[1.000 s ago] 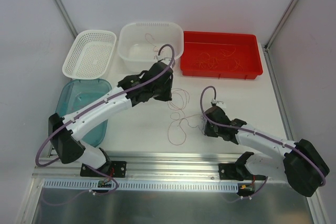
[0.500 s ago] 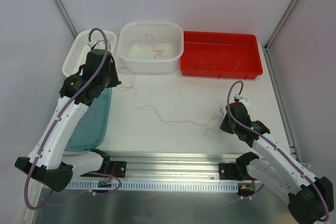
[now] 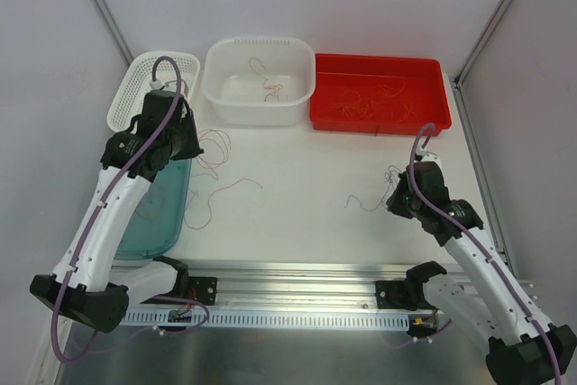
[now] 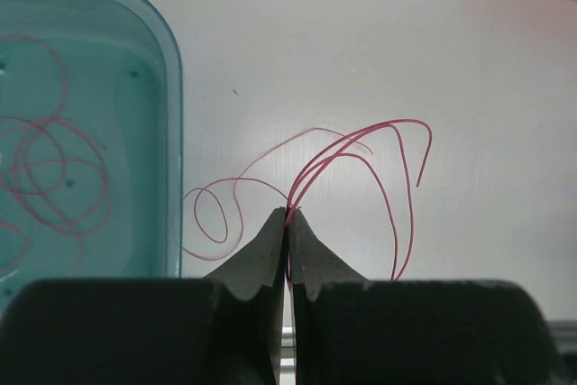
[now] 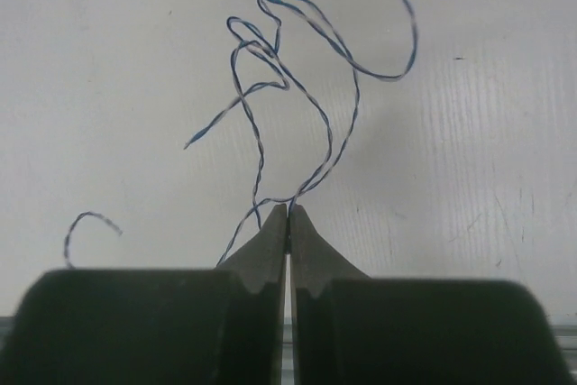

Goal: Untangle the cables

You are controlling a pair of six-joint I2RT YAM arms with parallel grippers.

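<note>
My left gripper is shut on a thin red-pink cable, held above the table beside the teal bin. In the left wrist view the jaws pinch the red cable, whose loops hang over the white table. My right gripper is shut on a thin dark cable at the table's right. In the right wrist view the jaws pinch this blue-and-white twisted cable. The two cables lie apart.
A teal bin at the left holds pink cable loops. A white basket, a white tub with a few cables, and a red tray with several cables stand along the back. A metal rail runs along the front.
Half a second ago one long strand stretched between both grippers. Now the red cable hangs from the left gripper and the dark one from the right, which has moved right and back.
</note>
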